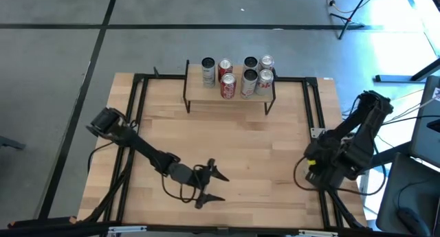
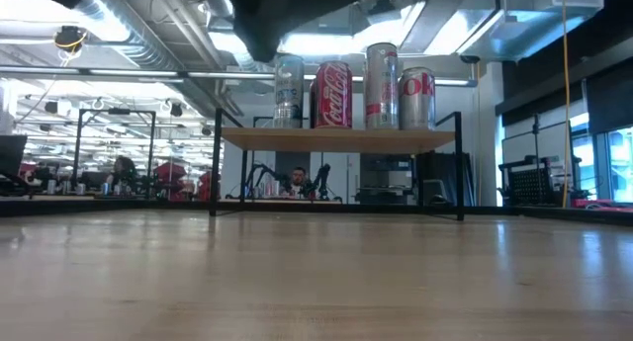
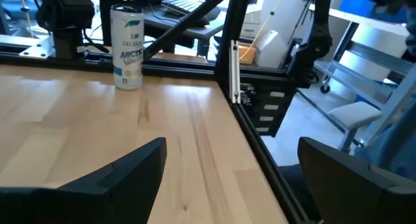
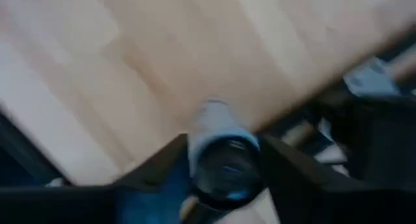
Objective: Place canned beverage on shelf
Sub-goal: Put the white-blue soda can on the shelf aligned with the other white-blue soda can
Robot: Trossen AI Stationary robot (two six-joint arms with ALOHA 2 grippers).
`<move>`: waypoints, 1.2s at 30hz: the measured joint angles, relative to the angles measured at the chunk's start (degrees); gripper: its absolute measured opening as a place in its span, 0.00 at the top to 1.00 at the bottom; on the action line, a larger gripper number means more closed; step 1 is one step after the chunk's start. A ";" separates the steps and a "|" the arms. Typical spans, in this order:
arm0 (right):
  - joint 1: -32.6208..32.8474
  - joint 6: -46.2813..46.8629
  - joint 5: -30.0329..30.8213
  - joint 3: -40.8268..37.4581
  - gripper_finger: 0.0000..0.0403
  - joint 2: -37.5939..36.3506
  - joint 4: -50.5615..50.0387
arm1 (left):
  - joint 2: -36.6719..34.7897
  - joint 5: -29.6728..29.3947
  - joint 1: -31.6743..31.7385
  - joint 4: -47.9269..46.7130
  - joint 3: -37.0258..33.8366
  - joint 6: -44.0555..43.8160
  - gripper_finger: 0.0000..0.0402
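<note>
A silver-white beverage can (image 3: 127,47) stands upright on its base on the wooden table near the right edge; the right arm hides it in the high view. My right gripper (image 1: 313,170) is over it, pointing down, partly open. In the right wrist view its fingers stand on either side of the can's top (image 4: 225,164). The left wrist view shows no finger on the can's sides. The shelf (image 1: 230,94) stands at the far middle on black legs. My left gripper (image 1: 212,185) is open and empty near the table's front middle.
Several cans (image 1: 237,75) stand upright on the shelf, most of them to the right of its middle; they also show in the low view (image 2: 346,84). A black metal frame (image 1: 313,106) runs along the table's edges. Bare wood (image 1: 234,144) lies between the shelf and my grippers.
</note>
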 joint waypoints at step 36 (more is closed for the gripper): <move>4.83 -7.33 -2.21 -12.91 0.45 0.27 14.61 | 0.44 -8.38 -3.37 2.76 0.64 -1.50 0.17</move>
